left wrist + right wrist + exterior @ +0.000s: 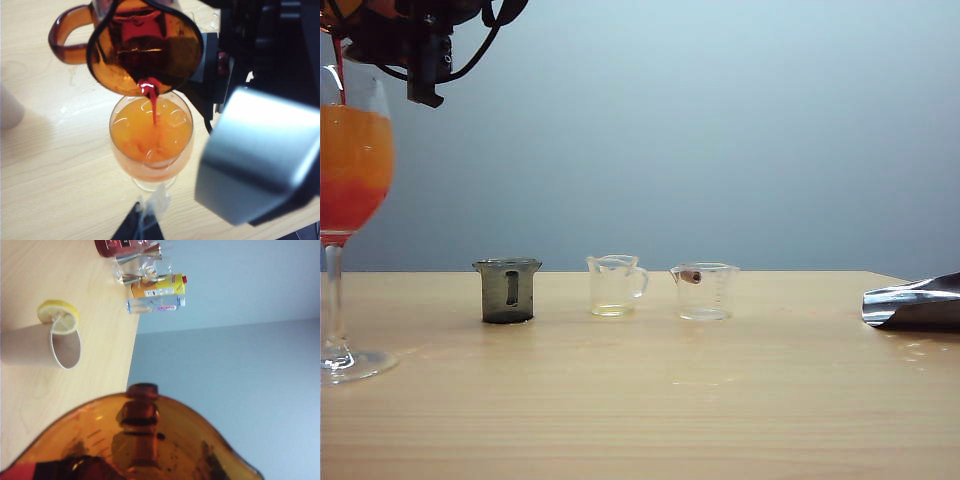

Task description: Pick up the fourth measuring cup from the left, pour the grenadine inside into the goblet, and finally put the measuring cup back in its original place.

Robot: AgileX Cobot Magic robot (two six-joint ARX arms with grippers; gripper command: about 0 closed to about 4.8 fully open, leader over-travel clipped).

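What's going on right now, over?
Right gripper holds the red-orange measuring cup tipped over the goblet; grenadine streaming in. Left gripper hangs above the table near the goblet. Nothing in the way.

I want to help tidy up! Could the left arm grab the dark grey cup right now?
Probably yes. The left end effector hangs above the table near the goblet, holding nothing. The dark grey cup stands on the goblet's side of the two clear cups, so it needn't reach around them.
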